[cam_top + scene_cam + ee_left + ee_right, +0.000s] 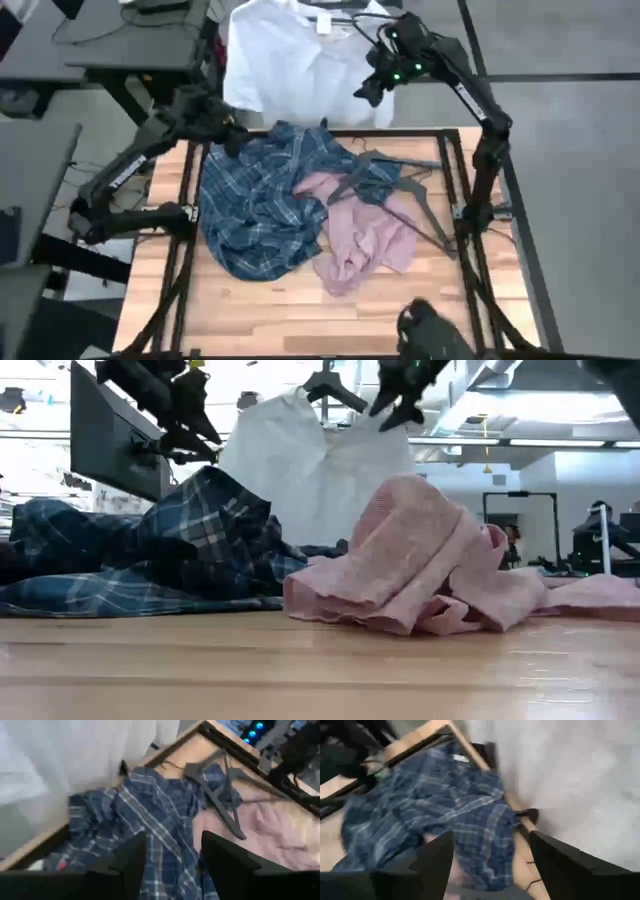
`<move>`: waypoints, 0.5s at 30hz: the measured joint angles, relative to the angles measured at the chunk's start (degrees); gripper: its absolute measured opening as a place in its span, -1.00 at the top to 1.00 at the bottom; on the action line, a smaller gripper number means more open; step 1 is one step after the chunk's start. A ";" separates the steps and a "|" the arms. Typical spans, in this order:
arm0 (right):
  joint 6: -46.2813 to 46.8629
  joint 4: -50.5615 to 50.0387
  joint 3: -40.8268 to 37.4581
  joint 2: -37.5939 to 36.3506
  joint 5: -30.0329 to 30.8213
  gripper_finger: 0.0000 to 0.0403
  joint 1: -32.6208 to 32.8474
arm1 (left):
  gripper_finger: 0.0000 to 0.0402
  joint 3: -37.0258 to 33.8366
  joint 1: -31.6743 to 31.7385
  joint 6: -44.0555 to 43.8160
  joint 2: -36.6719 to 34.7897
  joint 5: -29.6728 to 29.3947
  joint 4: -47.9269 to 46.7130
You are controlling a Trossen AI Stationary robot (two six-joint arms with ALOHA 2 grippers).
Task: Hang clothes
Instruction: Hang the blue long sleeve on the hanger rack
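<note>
A lab or open office: monitor (118, 442), ceiling strip lights (560, 442) (equipment racks behind).

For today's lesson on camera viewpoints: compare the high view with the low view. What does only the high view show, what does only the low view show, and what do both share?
Only the high view shows the grey plastic hangers lying across the shirts, the table's wooden top as a whole, and both open grippers, left gripper and right gripper, from above.

Only the low view shows the room behind, with ceiling lights and a monitor.

Both show the white shirt hanging behind the table, the plaid shirt and the pink shirt heaped on it.
</note>
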 joint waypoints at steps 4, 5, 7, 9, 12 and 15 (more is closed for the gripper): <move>0.13 3.25 -10.75 -7.34 0.17 -0.24 4.71 | 0.14 -0.02 -2.45 0.21 0.05 -0.19 -0.26; 0.43 5.55 -14.66 -9.79 0.16 -0.24 6.09 | 0.14 -0.02 -3.38 0.06 -0.04 -0.45 -0.29; 1.82 12.50 -23.79 -15.05 0.18 -0.24 8.94 | 0.14 -0.02 -5.67 -0.34 -0.67 -1.70 -0.87; 3.90 20.27 -33.41 -20.52 2.64 -0.24 11.72 | 0.14 0.02 -9.28 -0.92 -1.28 -3.88 -1.33; 7.12 29.31 -45.85 -28.29 6.93 -0.24 14.67 | 0.14 0.02 -15.06 -2.77 -1.47 -10.03 -3.94; 10.28 34.42 -54.66 -34.37 7.87 -0.24 16.27 | 0.14 0.00 -19.99 -5.64 -1.79 -15.68 -7.01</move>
